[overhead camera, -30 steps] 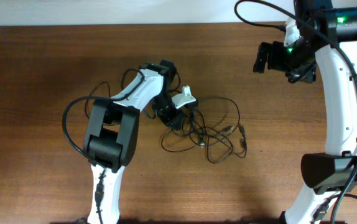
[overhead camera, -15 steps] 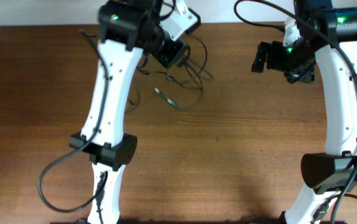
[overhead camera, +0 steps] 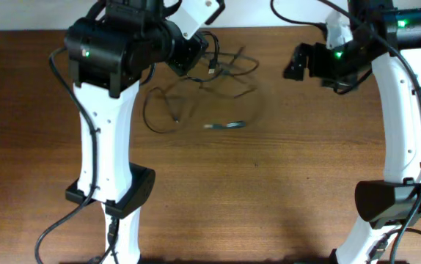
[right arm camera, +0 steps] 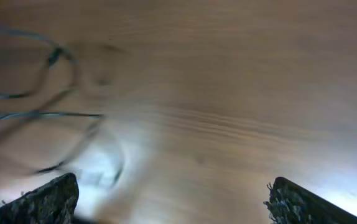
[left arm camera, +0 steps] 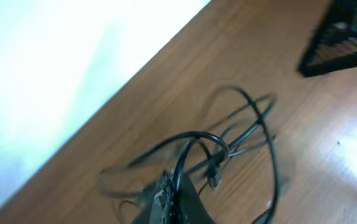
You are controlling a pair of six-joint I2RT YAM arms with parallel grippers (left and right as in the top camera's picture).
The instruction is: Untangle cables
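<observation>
The cables [overhead camera: 209, 86] are thin black cords with small plug ends, hanging in loose loops at the back middle of the table. My left gripper [overhead camera: 194, 53] is raised high and shut on a strand of them; in the left wrist view the closed fingers [left arm camera: 172, 200] pinch a cord, and the loops [left arm camera: 241, 134] dangle below over the wood. A silvery plug end [overhead camera: 224, 125] shows blurred lower down. My right gripper [overhead camera: 296, 63] is open and empty, to the right of the bundle. In the right wrist view its fingertips [right arm camera: 48, 199] stand wide apart, with blurred cords [right arm camera: 35, 112] at the left.
The brown wooden table [overhead camera: 269, 183] ends at a white wall along the back [overhead camera: 34, 15]. The left arm's white links [overhead camera: 104, 132] and base [overhead camera: 119, 194] stand at the left, the right arm's link [overhead camera: 401, 110] at the right.
My left arm has swung up and back, lifting the cable bundle from the table's middle to the back edge. The cords now hang spread out. My right gripper has shifted slightly left.
</observation>
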